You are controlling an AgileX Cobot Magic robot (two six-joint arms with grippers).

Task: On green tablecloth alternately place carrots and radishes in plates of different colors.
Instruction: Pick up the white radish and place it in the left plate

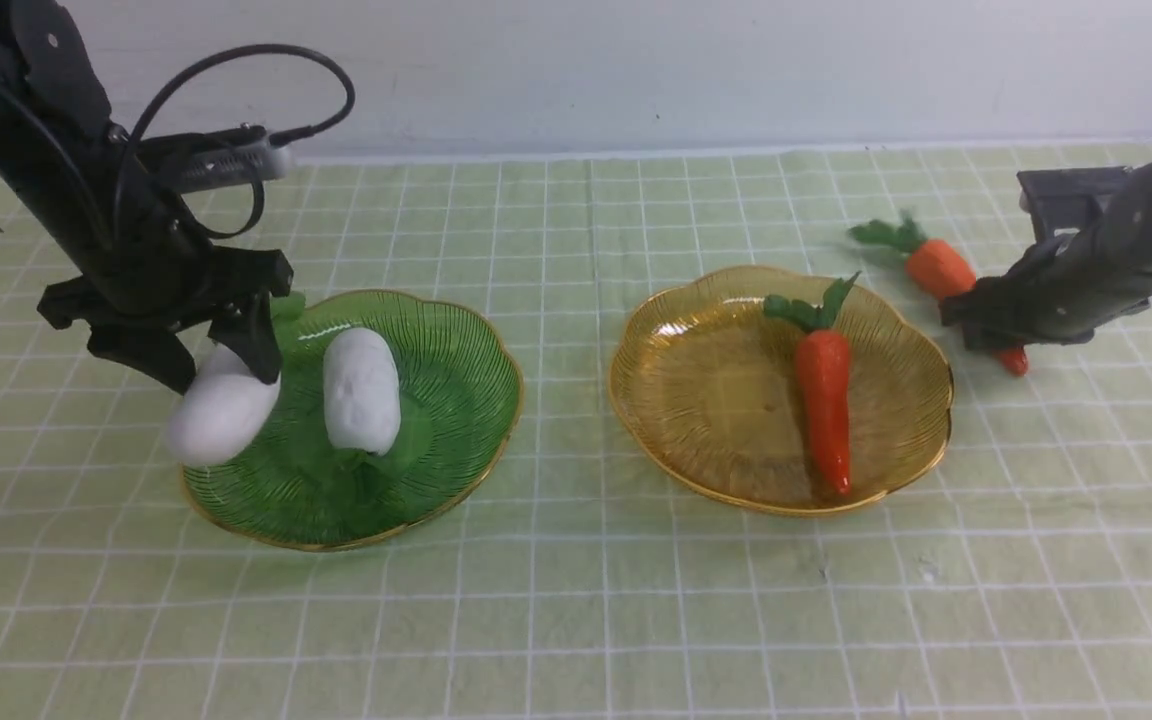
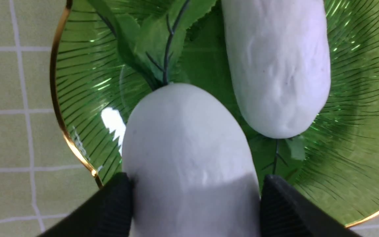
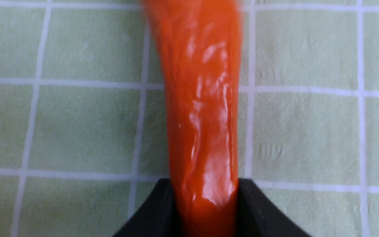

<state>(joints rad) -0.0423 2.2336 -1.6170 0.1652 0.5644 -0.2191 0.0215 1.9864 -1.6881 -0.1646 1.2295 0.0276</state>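
On the green tablecloth [image 1: 576, 620] stand a dark green plate [image 1: 466, 400] on the left and an amber plate [image 1: 706, 390] on the right. One radish [image 1: 361, 390] lies in the green plate. My left gripper [image 1: 221, 360] is shut on a second radish [image 1: 221, 410] over that plate's left rim. The left wrist view shows the held radish [image 2: 189, 148] between the fingers [image 2: 113, 204], the other radish [image 2: 278, 65] and the plate [image 2: 357, 131]. One carrot [image 1: 824, 400] lies in the amber plate. My right gripper [image 1: 986, 320] is closing on the second carrot [image 1: 941, 270] right of that plate; it also shows in the right wrist view [image 3: 202, 115].
A pale wall runs along the back edge of the cloth. The left arm's cable loops above the green plate. Bare cloth lies in front of both plates and between them.
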